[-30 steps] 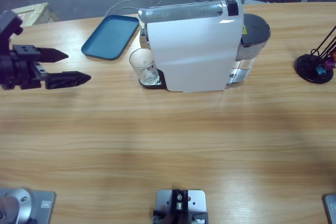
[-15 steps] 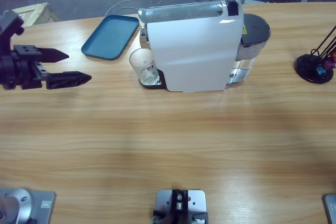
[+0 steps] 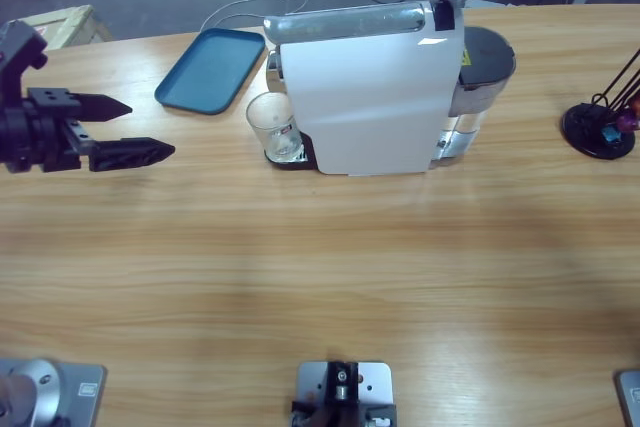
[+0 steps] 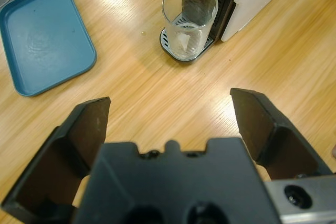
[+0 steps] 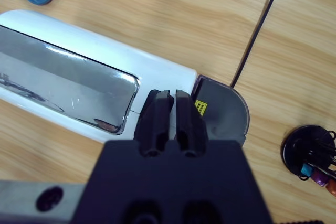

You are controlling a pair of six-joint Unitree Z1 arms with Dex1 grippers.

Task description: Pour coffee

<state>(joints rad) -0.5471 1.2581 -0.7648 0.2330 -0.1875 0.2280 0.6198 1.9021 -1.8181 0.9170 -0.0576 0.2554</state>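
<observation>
A small clear glass (image 3: 275,125) stands upright on the black drip tray (image 4: 169,44) under the spout of the white coffee machine (image 3: 370,97). In the left wrist view the glass (image 4: 189,19) looks empty; no coffee shows in it. My left gripper (image 3: 150,127) hovers over the table well left of the glass, open and empty, pointing toward it (image 4: 170,100). My right gripper (image 5: 169,95) is shut on nothing, above the machine's top (image 5: 68,77) at its black end beside the grey water tank (image 5: 223,103).
A blue tray (image 3: 205,72) lies behind and left of the glass. A black capsule stand (image 3: 598,130) sits at the far right. A dark cable (image 5: 257,30) runs off behind the machine. Bare wood stretches across the table's front.
The dark shape at the top edge of the high view, above the machine's right end, has grown and shifted. The left gripper has barely crept right.
</observation>
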